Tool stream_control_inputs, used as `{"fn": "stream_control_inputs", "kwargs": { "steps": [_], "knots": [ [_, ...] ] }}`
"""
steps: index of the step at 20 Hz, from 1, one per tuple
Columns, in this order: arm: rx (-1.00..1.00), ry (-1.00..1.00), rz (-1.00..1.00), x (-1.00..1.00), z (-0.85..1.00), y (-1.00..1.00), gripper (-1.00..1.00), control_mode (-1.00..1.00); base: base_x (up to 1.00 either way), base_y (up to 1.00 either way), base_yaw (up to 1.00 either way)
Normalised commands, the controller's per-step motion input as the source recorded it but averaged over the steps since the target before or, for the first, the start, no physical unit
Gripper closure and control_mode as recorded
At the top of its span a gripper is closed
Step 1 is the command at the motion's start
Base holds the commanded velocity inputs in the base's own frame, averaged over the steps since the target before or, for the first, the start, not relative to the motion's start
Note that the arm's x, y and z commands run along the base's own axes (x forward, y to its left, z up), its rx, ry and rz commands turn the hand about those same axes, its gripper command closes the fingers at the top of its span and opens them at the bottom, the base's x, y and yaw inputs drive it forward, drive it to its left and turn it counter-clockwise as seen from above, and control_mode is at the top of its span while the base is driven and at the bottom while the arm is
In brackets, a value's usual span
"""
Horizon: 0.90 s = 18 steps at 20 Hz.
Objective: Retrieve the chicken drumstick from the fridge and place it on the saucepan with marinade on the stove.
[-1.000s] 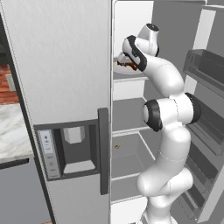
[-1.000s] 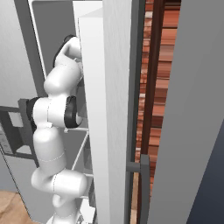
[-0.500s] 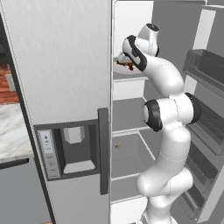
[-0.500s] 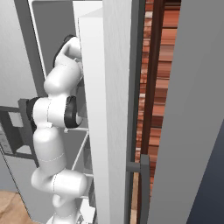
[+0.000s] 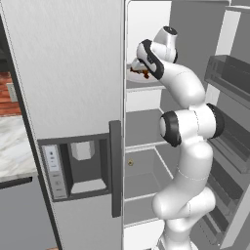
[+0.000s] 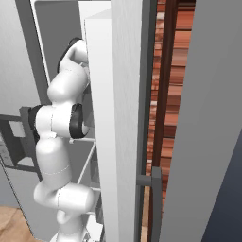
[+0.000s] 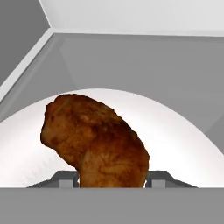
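Fridge (image 5: pixel 73 68) stands w/ right door open; left door shut, w/ dispenser panel (image 5: pixel 78 166) and dark handle (image 5: pixel 115 168). Arm reaches up into the open compartment, wrist bent toward an upper shelf (image 5: pixel 141 87).

Claw (image 5: pixel 140 68) sits at that shelf, over a white plate (image 5: pixel 134 75). Hand view: drumstick (image 7: pixel 94 140) fills the middle, brown and lumpy, its lower end sitting between the two finger tips (image 7: pixel 65 178), which press in on either side. Claw is closed on the drumstick. White plate (image 7: pixel 175 144) lies right behind/under it; can't tell whether the meat is touching the plate or just off it. Grey fridge back wall and side wall beyond.

Left base view: a bit of reddish-brown drumstick (image 5: pixel 142 72) shows at the claw, just above the plate rim. Lower shelves (image 5: pixel 141 188) are grey; door bins (image 5: pixel 229 78) on the open door at right.

Right base view: arm (image 6: pixel 61 123) rises at left into the fridge, past the edge of the open door (image 6: pixel 118 118); claw is hidden behind that door. Brick-red wall strip (image 6: pixel 165 94) beside it. Marble worktop (image 5: pixel 14 146) at far left of left base view.
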Motion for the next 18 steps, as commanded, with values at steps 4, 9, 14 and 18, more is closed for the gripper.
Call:
{"fn": "stream_control_inputs", "kwargs": {
  "steps": [4, 9, 14, 18],
  "knots": [
    [0.0, 0.0, 0.0, 0.0, 0.0, 0.0, 1.0, -1.0, 0.0, 0.0, 0.0],
    [0.0, 0.0, 0.0, -0.18, 0.0, 0.0, 1.0, -1.0, 0.0, 0.0, 0.0],
    [0.0, 0.0, 0.0, -0.23, 0.0, 0.0, 1.0, -1.0, 0.0, 0.0, 0.0],
    [0.0, -0.01, 0.0, -0.51, 0.0, 0.0, 1.0, -1.0, 0.0, 0.0, 0.0]
  ]
}}
